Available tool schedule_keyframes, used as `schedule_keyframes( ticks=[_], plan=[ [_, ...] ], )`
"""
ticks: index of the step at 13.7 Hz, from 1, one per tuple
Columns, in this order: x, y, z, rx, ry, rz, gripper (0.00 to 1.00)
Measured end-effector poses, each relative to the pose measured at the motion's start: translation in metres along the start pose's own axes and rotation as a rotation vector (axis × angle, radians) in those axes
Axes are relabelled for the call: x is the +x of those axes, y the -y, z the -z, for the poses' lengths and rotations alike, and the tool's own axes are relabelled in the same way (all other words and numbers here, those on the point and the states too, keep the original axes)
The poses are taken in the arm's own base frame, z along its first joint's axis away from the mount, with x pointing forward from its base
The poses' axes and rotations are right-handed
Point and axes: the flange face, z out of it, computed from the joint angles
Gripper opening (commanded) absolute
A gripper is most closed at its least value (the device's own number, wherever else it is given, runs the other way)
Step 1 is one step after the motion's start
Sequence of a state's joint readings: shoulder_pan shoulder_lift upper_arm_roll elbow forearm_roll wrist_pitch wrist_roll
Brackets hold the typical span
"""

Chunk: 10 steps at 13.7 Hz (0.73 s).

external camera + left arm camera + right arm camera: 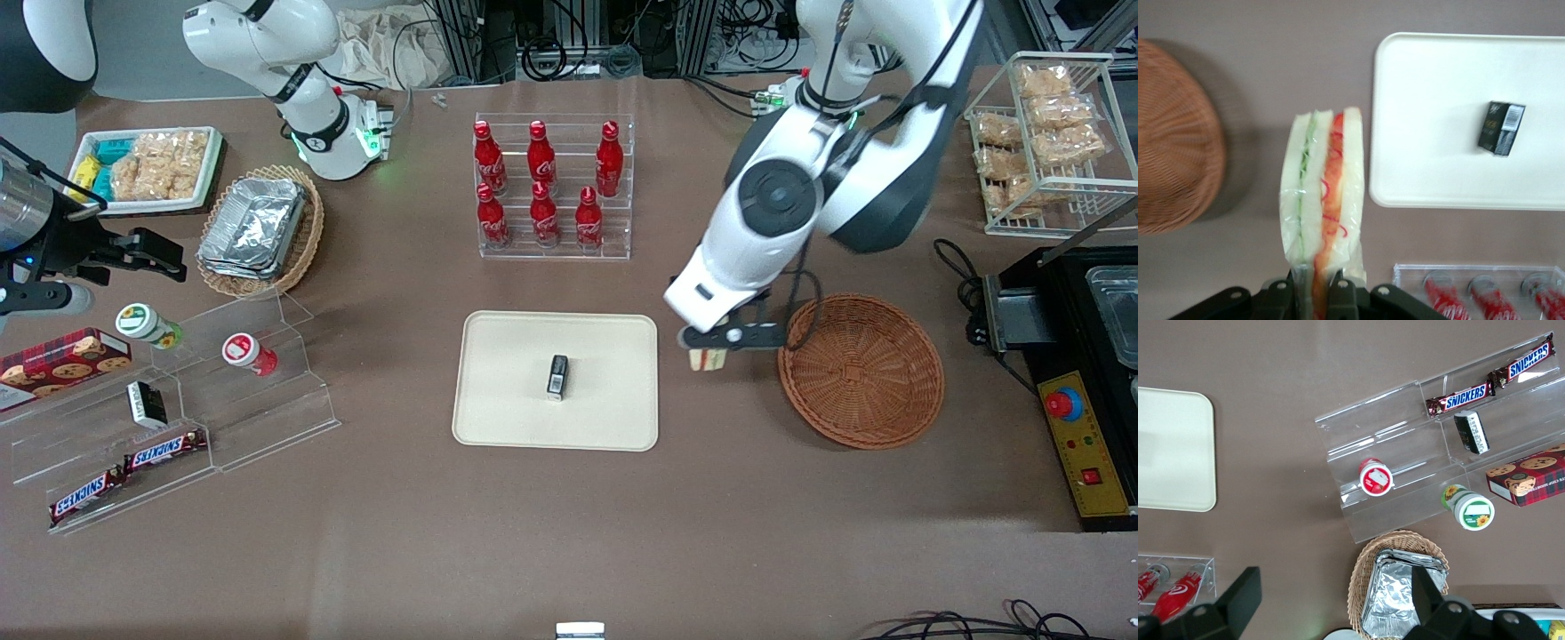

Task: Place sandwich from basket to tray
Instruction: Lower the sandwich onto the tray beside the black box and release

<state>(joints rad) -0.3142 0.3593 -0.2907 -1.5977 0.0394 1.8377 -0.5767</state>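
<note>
My left gripper [709,348] hangs above the bare table between the cream tray [498,418] and the reddish-brown wicker basket [861,370]. It is shut on the sandwich [708,358], a wrapped wedge of white bread. In the left wrist view the sandwich [1323,193] shows green and red filling along its edge and is pinched at its end by the gripper [1315,293]. The basket [1171,140] looks empty. The tray [1431,120] carries a small black box [1501,127] near its middle.
A clear rack of red cola bottles [551,187] stands farther from the front camera than the tray. A black appliance with a red button [1064,404] sits beside the basket at the working arm's end. Tiered clear shelves with snacks [169,418] lie toward the parked arm's end.
</note>
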Motion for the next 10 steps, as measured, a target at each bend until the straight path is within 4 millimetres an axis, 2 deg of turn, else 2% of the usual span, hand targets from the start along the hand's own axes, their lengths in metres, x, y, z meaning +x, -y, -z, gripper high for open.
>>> schedule_keyframes(
  ticks=[2,4,7,10],
  plan=[
    [0.005,-0.034,-0.051,0.023,0.007,-0.007,0.00],
    [0.015,-0.052,-0.091,0.021,-0.007,0.011,0.00],
    [0.035,-0.055,-0.120,-0.029,-0.056,0.022,0.00],
    [0.044,-0.061,-0.148,-0.063,-0.075,0.022,0.00]
  ],
)
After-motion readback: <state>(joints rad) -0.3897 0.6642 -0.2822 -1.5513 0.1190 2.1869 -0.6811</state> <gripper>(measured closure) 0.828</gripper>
